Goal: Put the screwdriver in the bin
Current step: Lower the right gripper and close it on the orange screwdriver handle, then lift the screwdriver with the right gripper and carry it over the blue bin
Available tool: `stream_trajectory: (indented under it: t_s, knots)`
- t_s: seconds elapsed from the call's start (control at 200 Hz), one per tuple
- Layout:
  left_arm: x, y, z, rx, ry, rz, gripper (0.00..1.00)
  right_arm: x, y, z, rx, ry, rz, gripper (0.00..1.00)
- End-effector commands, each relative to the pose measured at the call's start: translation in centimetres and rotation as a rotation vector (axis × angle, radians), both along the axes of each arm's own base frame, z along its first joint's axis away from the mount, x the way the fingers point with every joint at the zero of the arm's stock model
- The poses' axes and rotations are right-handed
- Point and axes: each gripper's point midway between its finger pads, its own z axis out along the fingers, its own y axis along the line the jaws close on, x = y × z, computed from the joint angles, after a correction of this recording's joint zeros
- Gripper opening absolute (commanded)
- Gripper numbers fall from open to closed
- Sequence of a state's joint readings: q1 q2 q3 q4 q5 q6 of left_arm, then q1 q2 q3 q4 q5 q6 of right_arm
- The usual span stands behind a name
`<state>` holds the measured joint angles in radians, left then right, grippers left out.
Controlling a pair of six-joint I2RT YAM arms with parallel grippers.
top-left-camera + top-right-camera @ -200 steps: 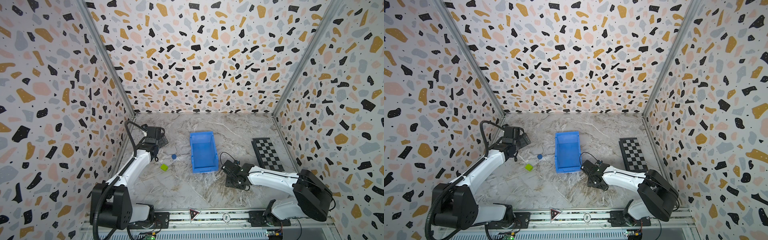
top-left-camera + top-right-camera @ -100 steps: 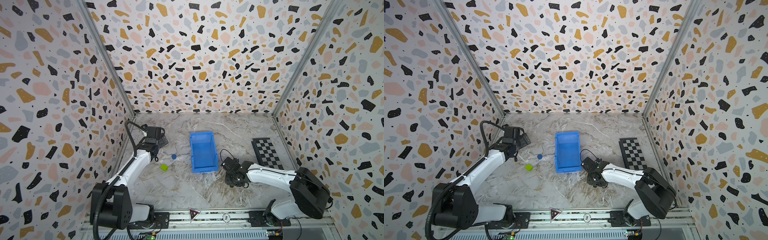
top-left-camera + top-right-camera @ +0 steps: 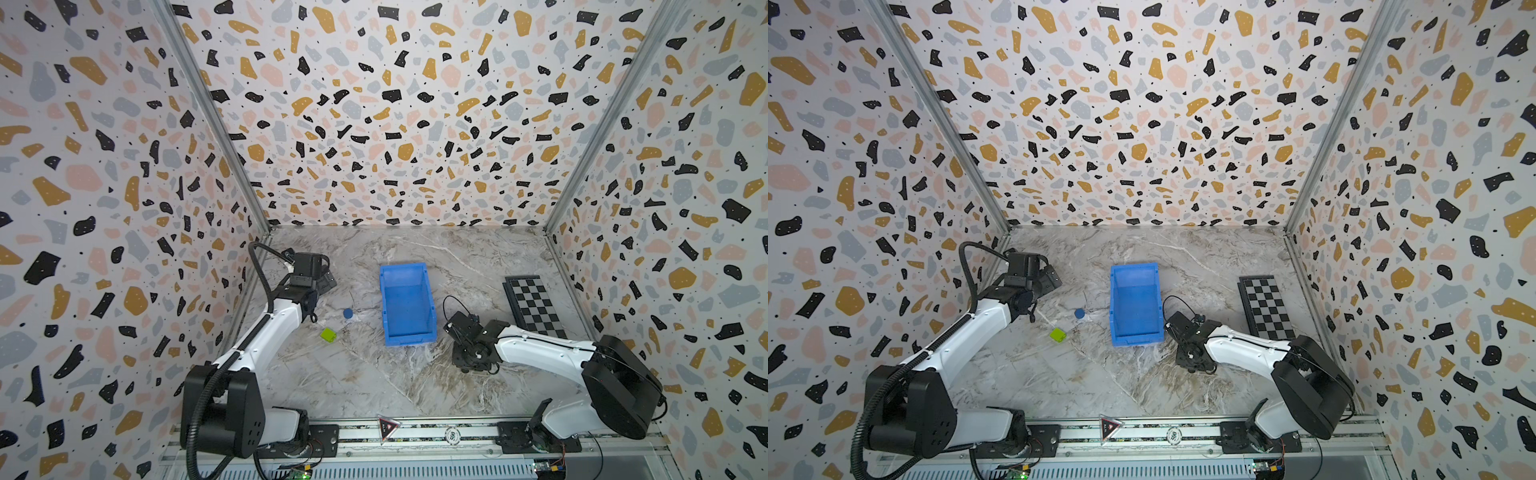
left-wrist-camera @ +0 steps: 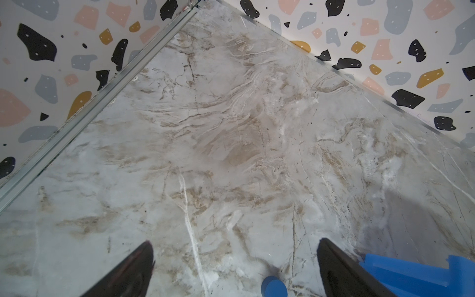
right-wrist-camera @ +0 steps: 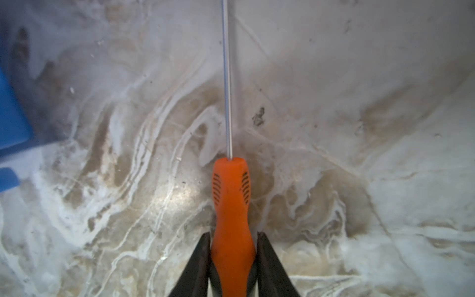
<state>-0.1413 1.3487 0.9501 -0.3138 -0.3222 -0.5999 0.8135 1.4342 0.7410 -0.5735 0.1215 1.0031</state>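
The screwdriver [image 5: 231,200] has an orange handle and a thin metal shaft and lies low over the marble floor. My right gripper [image 5: 233,235] is shut on the handle, one black finger on each side. In both top views the right gripper [image 3: 473,361] [image 3: 1194,361] points down just right of the bin's near end and hides the screwdriver. The blue bin [image 3: 407,307] [image 3: 1136,307] stands open-topped mid-floor, with nothing in it; one corner [image 5: 10,115] shows beside the shaft. My left gripper [image 3: 328,282] [image 4: 235,241] hangs open at the back left, holding nothing.
A small blue disc [image 3: 348,313] [image 4: 273,286] and a green block [image 3: 328,334] lie on the floor left of the bin. A black-and-white chessboard [image 3: 534,305] lies by the right wall. Patterned walls enclose three sides.
My right gripper has closed onto the screwdriver handle while staying at nearly the same spot by the bin's near end. The left arm has not moved.
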Motion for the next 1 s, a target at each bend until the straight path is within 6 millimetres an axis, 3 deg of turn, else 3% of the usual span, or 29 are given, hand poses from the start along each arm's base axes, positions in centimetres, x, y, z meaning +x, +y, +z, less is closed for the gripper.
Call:
stream_trajectory:
  t_s: [0.0,0.145,0.275,0.416,0.501,0.676,0.881,0.996]
  knots:
    - [0.4,-0.2,0.3,-0.01,-0.017,0.005,1.0,0.9,0.2,2.1,0.013,-0.043,0.007,0.25]
    - [0.4,-0.2,0.4,-0.012,-0.022,0.006,1.0,2.2,0.1,4.0,0.012,-0.082,0.007,0.25]
    - [0.4,-0.3,0.6,-0.023,-0.03,0.01,1.0,3.9,-1.8,6.0,0.011,-0.109,-0.023,0.25]
    - [0.4,-0.2,0.7,-0.028,-0.036,0.016,1.0,6.9,-4.1,9.6,0.043,-0.195,-0.059,0.25]
    - [0.2,-0.1,1.0,-0.023,-0.04,0.024,1.0,8.7,-4.3,11.9,0.056,-0.246,-0.047,0.24]
    - [0.1,0.0,1.5,-0.027,-0.055,0.029,1.0,12.3,-1.6,15.2,0.1,-0.304,0.018,0.25]
    - [0.2,-0.1,2.0,-0.02,-0.061,0.018,1.0,15.8,3.0,19.6,0.154,-0.409,0.099,0.26]
    - [0.3,-0.1,2.4,-0.021,-0.069,0.017,1.0,16.5,6.5,20.2,0.154,-0.421,0.184,0.26]
